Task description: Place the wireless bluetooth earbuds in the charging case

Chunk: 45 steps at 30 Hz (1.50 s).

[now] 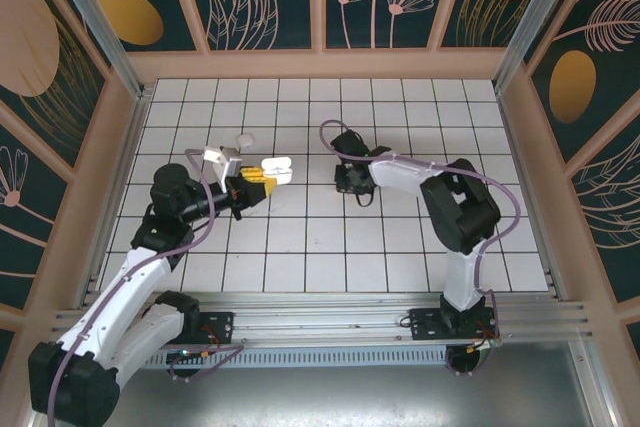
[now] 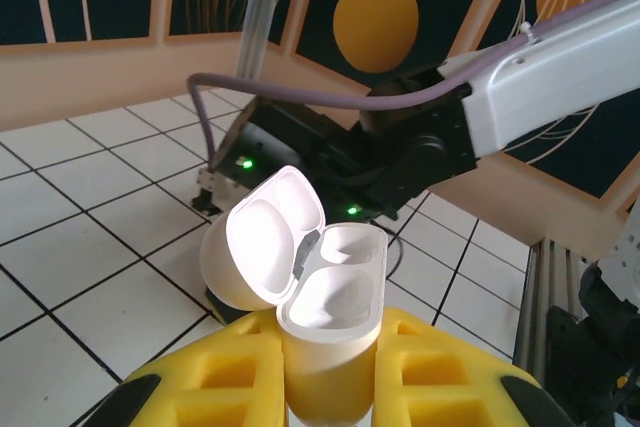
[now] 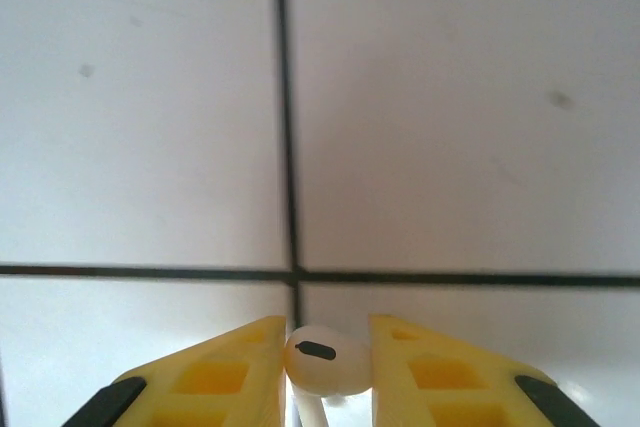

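- Ringing the tiled floor (image 1: 330, 247) on the far, left and right sides, peach-framed walls (image 1: 320, 65) with dark floral panels close the workspace in, and an aluminium rail (image 1: 330, 309) carrying both arm bases runs along the near edge
- Open tiles lie between the two grippers, along the far rows and across the right third of the floor
- The left gripper (image 1: 262, 179) is held over the left-centre tiles, its yellow fingers clamped on the body of the charging case (image 2: 335, 282), which stands upright between them
- The case is smooth, glossy white plastic with rounded corners; its lid (image 2: 265, 237) is swung open to the left on a grey hinge, showing scooped hollows in both halves
- The right gripper (image 3: 325, 347) points down near the floor's centre, well apart from the case, and pinches an earbud (image 3: 330, 367) between its fingertips, low over a crossing of grout lines
- The earbud is glossy white, with a bulb-shaped head bearing a small dark oval slot and a thin stem running down out of view
- Both sets of fingers are yellow blocks with moulded pockets and black patches on their outer corners
- A small white object (image 1: 243, 139) lies on a tile just beyond the left gripper, too small to tell what it is
- The floor is matte white squares with thin black grout and a few faint specks
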Each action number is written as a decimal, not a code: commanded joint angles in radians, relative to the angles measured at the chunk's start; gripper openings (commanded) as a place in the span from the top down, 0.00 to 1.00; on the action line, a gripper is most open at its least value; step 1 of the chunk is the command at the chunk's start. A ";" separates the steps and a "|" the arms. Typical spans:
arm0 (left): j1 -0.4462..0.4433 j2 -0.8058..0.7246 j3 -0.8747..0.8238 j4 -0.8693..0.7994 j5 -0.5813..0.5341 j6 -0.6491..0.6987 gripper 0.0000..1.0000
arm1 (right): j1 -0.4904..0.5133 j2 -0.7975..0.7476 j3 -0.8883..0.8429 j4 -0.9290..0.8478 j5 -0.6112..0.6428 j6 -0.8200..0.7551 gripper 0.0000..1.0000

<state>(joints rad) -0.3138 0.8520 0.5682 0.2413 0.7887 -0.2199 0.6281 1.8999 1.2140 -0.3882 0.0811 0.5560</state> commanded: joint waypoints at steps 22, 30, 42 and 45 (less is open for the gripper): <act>-0.157 0.220 0.009 0.318 -0.085 -0.021 1.00 | 0.082 -0.442 -0.082 0.068 0.301 -0.007 0.75; -0.187 0.283 0.048 0.370 -0.182 -0.099 1.00 | 0.133 -0.693 -0.215 0.359 0.288 -0.073 0.76; -0.281 0.368 0.159 0.369 -0.278 -0.156 1.00 | 0.166 -0.823 -0.332 0.690 0.069 -0.197 0.76; -0.306 0.382 0.178 0.369 -0.302 -0.167 1.00 | 0.172 -0.826 -0.344 0.758 0.036 -0.204 0.76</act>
<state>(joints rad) -0.5983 1.2198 0.7048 0.5705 0.5285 -0.3576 0.7891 1.1019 0.8909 0.2226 0.1810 0.3916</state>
